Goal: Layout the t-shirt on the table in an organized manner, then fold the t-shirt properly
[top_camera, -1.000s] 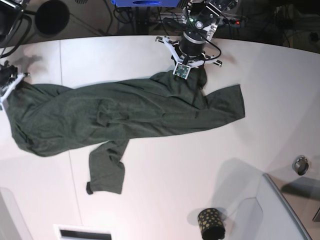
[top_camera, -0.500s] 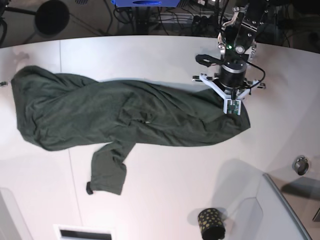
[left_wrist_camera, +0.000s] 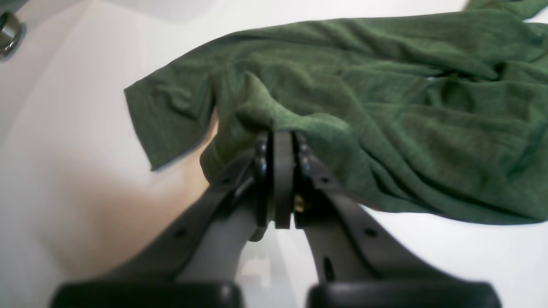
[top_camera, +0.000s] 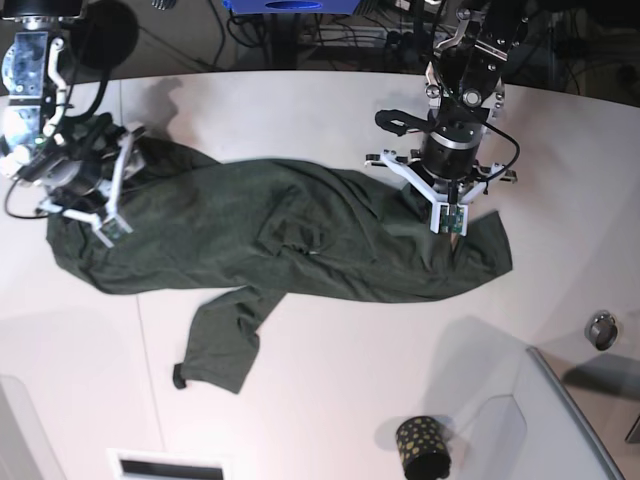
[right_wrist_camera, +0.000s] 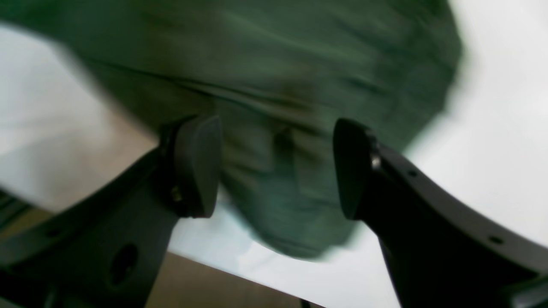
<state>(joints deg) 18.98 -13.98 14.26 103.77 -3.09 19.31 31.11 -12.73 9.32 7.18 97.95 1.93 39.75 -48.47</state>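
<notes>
Right now the large dark green jersey t-shirt (top_camera: 290, 235) lies bunched lengthwise across the middle of the big white curved-edge table (top_camera: 330, 370), one sleeve trailing toward the near edge, so it's not yet laid out. Left gripper (left_wrist_camera: 277, 141) is clamped tight on a fold of cloth nr the shirt's end, prob. to pull it flat. Right gripper (right_wrist_camera: 276, 167) hangs over the opposite end w/ jaws apart and cloth between them; blurry, but nothing looks pinched. Small black gold-dotted cup (top_camera: 422, 448) and grey raised panel (top_camera: 560, 420) sit at the near corner, well apart from the cloth; a small metal ring (top_camera: 601, 329) lies nr the panel. Nothing blocks spreading.
</notes>
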